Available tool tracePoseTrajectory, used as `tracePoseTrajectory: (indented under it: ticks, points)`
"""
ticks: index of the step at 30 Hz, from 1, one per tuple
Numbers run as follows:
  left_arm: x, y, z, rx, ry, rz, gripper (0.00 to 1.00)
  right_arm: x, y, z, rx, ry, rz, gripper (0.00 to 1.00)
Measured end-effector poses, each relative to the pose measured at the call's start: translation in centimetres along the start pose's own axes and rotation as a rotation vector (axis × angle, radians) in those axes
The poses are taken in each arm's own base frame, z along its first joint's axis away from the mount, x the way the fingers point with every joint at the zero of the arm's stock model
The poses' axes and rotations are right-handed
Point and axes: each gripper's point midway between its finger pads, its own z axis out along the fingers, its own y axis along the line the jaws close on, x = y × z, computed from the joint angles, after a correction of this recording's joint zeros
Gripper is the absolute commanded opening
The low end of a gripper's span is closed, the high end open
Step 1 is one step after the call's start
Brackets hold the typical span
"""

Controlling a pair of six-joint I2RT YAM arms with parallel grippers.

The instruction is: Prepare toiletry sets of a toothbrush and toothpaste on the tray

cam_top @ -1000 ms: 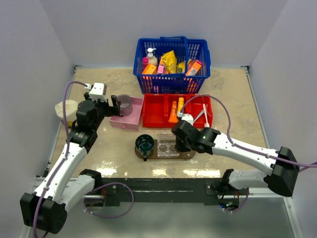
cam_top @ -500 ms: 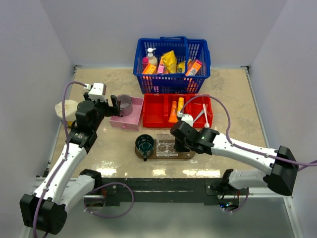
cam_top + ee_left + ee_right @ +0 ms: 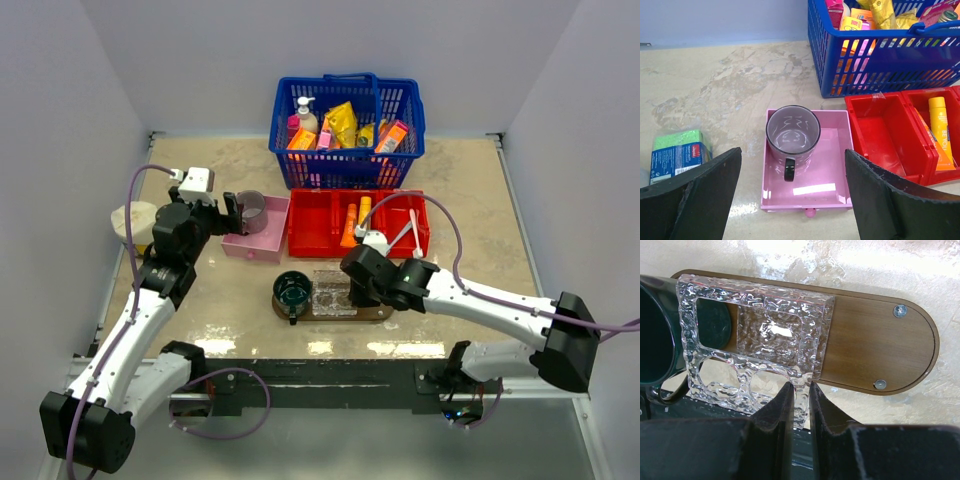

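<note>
The right fingers (image 3: 783,407) pinch the near rim of the clear holder (image 3: 765,335) on the tray (image 3: 875,345); the left fingers (image 3: 710,195) hang spread. Seating the holder seems to be the step in hand. Next, release it and fetch a toothbrush (image 3: 413,226) and toothpaste (image 3: 350,226) from the red bin (image 3: 310,232).

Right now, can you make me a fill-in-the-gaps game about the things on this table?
1. The grey mug sits in a box coloured ____.
2. The left gripper hangs above that box with its jaws ____.
3. The right gripper is shut on the clear bumpy holder, which lies on a tray coloured ____.
4. Both orange-yellow tubes lie in the red bin, in its ____ compartment.
Missing words: pink, open, brown, middle.
</note>
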Motion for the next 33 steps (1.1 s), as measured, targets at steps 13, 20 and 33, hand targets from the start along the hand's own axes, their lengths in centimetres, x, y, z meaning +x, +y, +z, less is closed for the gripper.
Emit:
tracePoseTrajectory:
  ticks: [13,20,33]
  points:
    - [0.0,0.0,0.0,0.002,0.000,0.000,0.88,0.0,0.2,0.0,0.001,-0.004,0.004,0.34]
    - [0.0,-0.1,0.0,0.004,0.000,0.000,0.88,-0.1,0.0,-0.1,0.015,-0.010,0.006,0.50]
    - [0.0,-0.1,0.0,0.003,0.001,0.000,0.88,-3.1,0.3,-4.2,-0.079,-0.144,0.048,0.74]
